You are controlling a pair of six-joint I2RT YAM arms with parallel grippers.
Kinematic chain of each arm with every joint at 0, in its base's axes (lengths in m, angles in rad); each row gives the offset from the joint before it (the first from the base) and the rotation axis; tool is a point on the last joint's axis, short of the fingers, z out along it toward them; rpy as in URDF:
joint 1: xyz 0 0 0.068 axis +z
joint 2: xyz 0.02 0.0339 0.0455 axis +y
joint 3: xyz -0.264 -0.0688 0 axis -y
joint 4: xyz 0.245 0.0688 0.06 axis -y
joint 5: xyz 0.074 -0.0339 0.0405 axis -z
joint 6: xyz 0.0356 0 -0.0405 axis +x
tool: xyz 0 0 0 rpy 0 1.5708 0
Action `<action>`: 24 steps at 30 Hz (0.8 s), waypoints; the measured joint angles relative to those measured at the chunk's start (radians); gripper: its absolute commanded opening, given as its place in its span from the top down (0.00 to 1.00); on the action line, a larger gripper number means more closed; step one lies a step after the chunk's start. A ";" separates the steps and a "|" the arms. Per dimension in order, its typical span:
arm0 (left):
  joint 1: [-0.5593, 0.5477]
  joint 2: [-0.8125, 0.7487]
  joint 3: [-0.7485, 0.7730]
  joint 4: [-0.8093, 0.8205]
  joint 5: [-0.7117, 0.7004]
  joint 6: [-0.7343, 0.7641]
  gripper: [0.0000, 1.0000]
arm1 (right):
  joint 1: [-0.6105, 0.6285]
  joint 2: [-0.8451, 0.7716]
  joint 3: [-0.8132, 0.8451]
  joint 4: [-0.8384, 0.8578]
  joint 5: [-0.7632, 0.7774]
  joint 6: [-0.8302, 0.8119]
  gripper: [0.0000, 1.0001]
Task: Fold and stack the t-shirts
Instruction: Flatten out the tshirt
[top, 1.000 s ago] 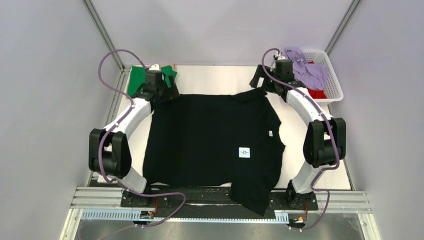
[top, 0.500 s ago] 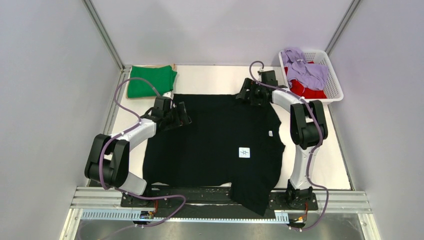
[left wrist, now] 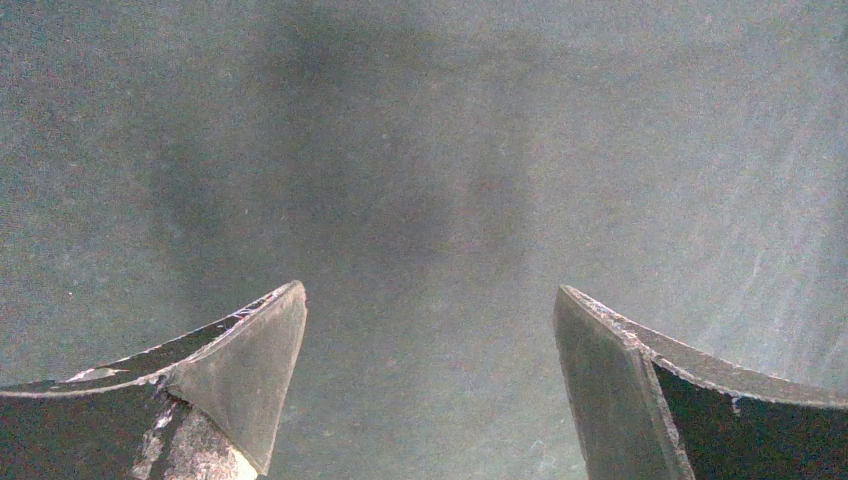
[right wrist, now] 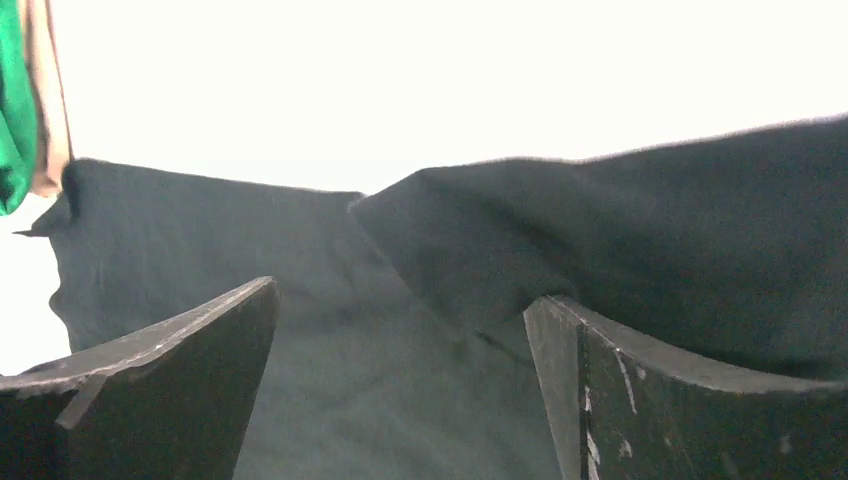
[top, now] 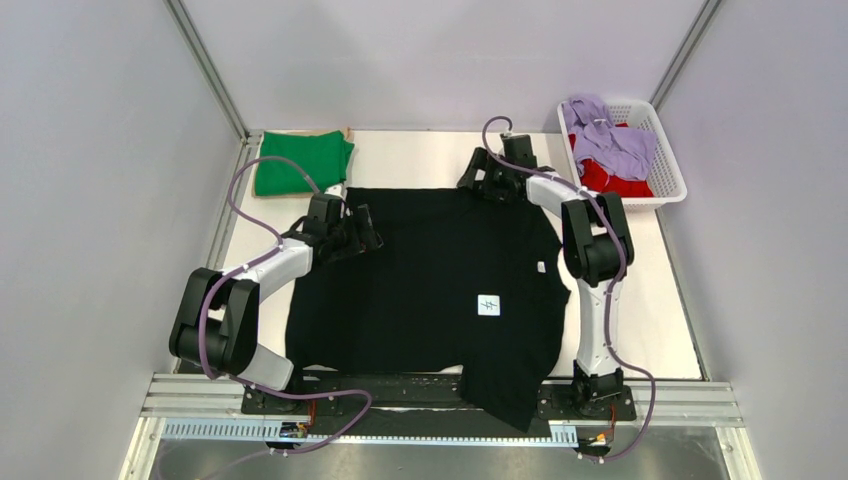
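A black t-shirt [top: 430, 285] lies spread flat over the table's middle, a small white label on its front. My left gripper [top: 368, 233] is open, low over the shirt's upper left part; the left wrist view shows only black fabric [left wrist: 420, 180] between its fingers. My right gripper [top: 478, 183] is open at the shirt's far edge, near a raised fold of black fabric [right wrist: 620, 250]. A folded bright green t-shirt [top: 300, 160] lies at the far left; it also shows in the right wrist view [right wrist: 15, 100]. Lavender [top: 610, 140] and red [top: 620, 182] t-shirts lie in the basket.
A white plastic lattice basket [top: 672, 170] stands at the far right corner. The white table [top: 420, 155] shows along the far side. Grey walls enclose the table on three sides. A sleeve of the shirt hangs over the near rail [top: 510, 400].
Both arms drew back from the far corners. The left gripper came down onto the shirt's upper left; the right gripper moved left along the shirt's far edge.
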 measured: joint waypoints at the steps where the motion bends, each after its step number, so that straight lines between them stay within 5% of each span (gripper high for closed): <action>1: 0.000 0.000 0.000 0.000 0.000 0.000 0.00 | 0.000 0.015 0.015 0.012 0.005 0.003 0.00; 14: 0.000 0.000 0.000 -0.009 -0.043 0.002 0.00 | 0.000 0.299 0.475 0.145 0.061 -0.062 0.00; 24: 0.000 0.000 0.010 -0.025 -0.039 0.001 0.00 | 0.006 0.157 0.355 0.089 0.113 -0.200 0.00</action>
